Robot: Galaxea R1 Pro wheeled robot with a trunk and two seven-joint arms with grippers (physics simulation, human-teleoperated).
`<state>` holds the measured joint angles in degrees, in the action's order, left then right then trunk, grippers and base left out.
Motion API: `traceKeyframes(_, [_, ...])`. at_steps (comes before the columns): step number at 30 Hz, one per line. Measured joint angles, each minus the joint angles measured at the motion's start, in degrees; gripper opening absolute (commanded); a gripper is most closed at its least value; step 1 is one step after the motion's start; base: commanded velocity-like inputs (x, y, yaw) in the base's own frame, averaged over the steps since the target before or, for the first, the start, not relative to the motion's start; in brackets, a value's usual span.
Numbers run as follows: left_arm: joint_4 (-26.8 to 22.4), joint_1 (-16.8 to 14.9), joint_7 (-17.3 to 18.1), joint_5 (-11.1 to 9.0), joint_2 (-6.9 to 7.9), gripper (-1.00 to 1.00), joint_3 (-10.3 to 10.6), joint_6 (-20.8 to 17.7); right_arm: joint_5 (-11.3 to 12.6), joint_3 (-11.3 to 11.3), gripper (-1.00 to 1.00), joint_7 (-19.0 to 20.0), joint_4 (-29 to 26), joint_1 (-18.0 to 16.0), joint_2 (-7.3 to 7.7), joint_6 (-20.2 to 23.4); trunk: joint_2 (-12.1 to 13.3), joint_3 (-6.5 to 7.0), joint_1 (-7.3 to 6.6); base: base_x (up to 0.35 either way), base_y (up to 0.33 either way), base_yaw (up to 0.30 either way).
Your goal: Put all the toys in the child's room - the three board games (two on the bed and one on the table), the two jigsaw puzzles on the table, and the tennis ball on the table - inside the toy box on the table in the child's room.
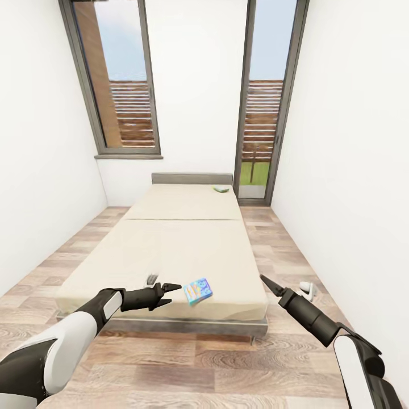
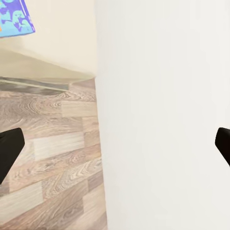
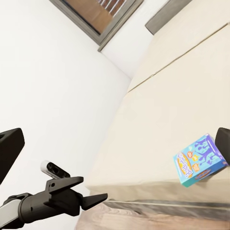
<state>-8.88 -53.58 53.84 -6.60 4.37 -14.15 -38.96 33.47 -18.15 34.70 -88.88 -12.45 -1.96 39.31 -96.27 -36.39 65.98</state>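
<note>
While both arms reach forward over the wooden floor (image 1: 187,363), the small blue board game (image 1: 199,291) lies near the foot edge of the cream bed (image 1: 182,238), just beside the left gripper (image 1: 170,292), whose fingers are spread apart. A second, greenish game box (image 1: 221,190) rests far off by the grey headboard (image 1: 192,178). Right gripper (image 1: 267,282) hangs off the bed's corner, also parted and empty.

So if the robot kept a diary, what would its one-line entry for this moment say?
stage: facing bed | left gripper: open, empty, beside blue board game | right gripper: empty | second game: far end
</note>
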Motion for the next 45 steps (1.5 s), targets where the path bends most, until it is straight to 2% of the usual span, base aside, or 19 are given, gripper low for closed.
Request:
traceKeyframes(30, [0.00, 0.00, -0.25, -0.02, -0.06, 1.00, 0.00, 0.11, 0.00, -0.01, 1.00, -0.01, 0.02, 0.01, 0.00, -0.05, -12.03, -5.39, 6.59, 0.000, 0.000, 0.000])
traceKeyframes(33, [0.00, 0.00, -0.12, 0.00, 0.33, 1.00, -0.08, -0.01, 0.00, -0.02, 1.00, -0.02, 0.12, 0.00, 0.00, -0.06, -13.24, -5.93, 7.25, 0.000, 0.000, 0.000])
traceKeyframes(41, [-0.13, 0.00, 0.00, -0.14, 2.75, 1.00, -0.25, 0.02, 0.00, -0.05, 1.00, -0.03, 0.30, -0.02, 0.00, -0.07, -16.45, -7.36, 9.01, 0.000, 0.000, 0.000])
traceKeyframes(45, [-0.16, 0.00, -0.03, -0.16, 3.06, 1.00, -0.28, 0.12, 0.04, -0.19, 1.00, 0.01, 0.30, -0.03, 0.08, -0.05, -18.05, -8.08, 9.89, 0.000, 0.000, 0.000])
